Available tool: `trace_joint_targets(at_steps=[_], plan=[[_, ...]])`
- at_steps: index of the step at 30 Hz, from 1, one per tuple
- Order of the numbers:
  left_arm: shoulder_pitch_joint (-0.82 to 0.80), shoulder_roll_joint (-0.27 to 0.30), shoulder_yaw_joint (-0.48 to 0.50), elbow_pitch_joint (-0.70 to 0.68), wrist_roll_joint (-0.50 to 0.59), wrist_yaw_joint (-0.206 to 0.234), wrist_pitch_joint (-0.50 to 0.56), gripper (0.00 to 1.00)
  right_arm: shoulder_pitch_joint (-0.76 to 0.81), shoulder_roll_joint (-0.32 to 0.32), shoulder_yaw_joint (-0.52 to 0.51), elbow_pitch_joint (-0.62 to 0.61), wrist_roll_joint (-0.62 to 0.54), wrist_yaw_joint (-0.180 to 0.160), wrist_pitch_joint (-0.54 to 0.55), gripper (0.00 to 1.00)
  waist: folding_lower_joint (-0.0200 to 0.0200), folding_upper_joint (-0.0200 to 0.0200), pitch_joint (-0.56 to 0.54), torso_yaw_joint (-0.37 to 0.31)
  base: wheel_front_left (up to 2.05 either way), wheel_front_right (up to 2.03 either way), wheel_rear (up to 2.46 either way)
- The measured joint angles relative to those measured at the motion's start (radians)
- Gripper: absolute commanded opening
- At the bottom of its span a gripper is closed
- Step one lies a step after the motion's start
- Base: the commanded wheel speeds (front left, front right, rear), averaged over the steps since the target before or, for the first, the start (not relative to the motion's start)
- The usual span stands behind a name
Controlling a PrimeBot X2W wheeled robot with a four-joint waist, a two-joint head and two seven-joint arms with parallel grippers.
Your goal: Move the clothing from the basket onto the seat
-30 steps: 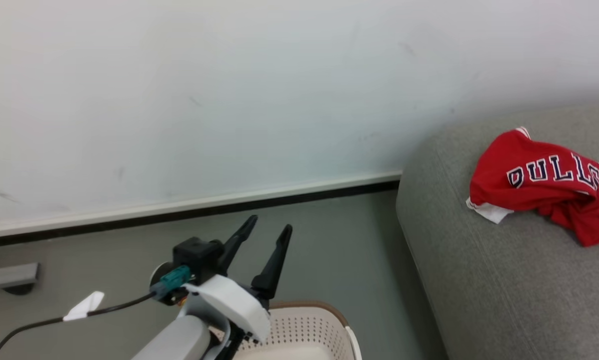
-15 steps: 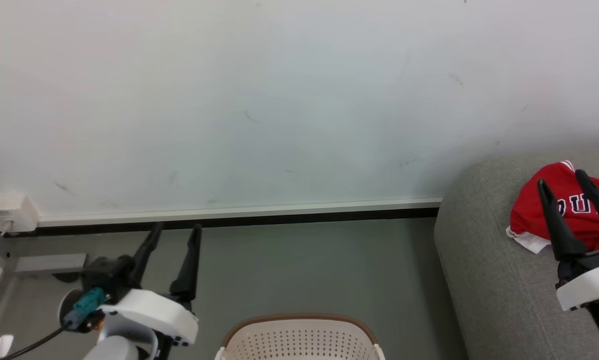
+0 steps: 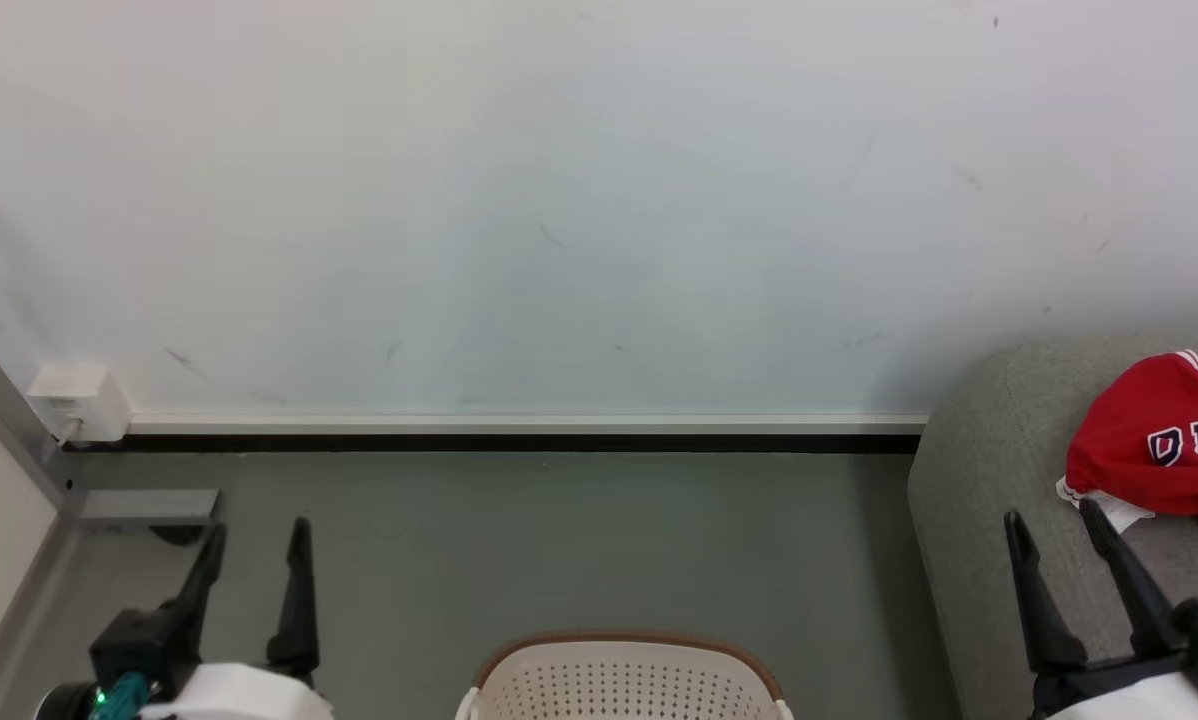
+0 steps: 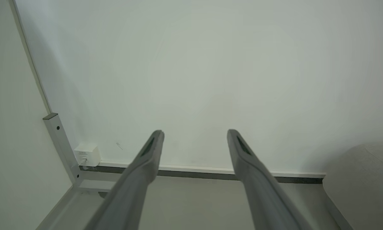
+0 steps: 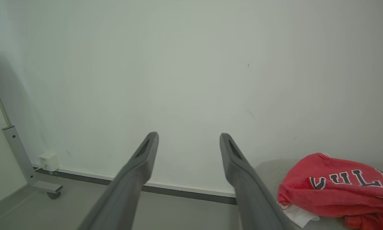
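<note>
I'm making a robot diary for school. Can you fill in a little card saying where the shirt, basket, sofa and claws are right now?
shirt: red, crumpled, lying on the sofa
sofa: grey, far right, against the wall
basket: cream, on the floor, bottom middle; inside hidden
left claw: open, empty, over the floor
right claw: open, empty, beside the shirt

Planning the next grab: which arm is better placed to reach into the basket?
Left, marginally. Both grippers are open and empty. The left gripper hangs over the floor, slightly nearer the basket, while the right gripper sits by the seat where the jersey lies. Basket contents are hidden.
</note>
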Motion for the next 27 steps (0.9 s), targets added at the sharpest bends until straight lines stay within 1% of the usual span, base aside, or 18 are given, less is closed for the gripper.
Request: trace_joint_targets(at_steps=[5,7,10,14,20,27], plan=[[0.067,-0.049,0.083,-0.018,0.063,-0.003,0.0,1.0,0.061,0.082,-0.059,0.007,-0.069,0.0,-0.002,1.0,0.0,0.0,0.001,-0.005,0.0,0.0,0.0],[0.088,-0.074,0.109,-0.022,0.083,-0.016,0.0,1.0,0.078,0.105,-0.071,0.012,-0.083,0.0,-0.002,1.0,0.0,0.0,0.004,-0.006,0.0,0.0,0.0],[0.107,-0.101,0.148,-0.005,0.117,-0.05,0.0,1.0,0.082,0.121,-0.076,0.012,-0.1,0.0,-0.002,1.0,0.0,0.0,0.009,-0.01,0.0,0.0,0.0],[0.124,-0.142,0.188,0.01,0.152,-0.085,0.0,1.0,0.082,0.12,-0.075,0.012,-0.101,0.0,-0.002,1.0,0.0,0.0,0.01,-0.018,0.0,0.0,0.0],[0.125,-0.187,0.245,0.022,0.198,-0.13,0.0,1.0,0.079,0.104,-0.064,0.011,-0.099,0.0,-0.002,1.0,0.0,0.0,0.005,-0.017,0.0,0.0,0.0],[0.125,-0.225,0.296,0.026,0.242,-0.174,0.0,1.0,0.077,0.093,-0.054,0.013,-0.095,0.0,-0.002,1.0,0.0,0.0,0.003,-0.018,0.0,0.0,0.0]])
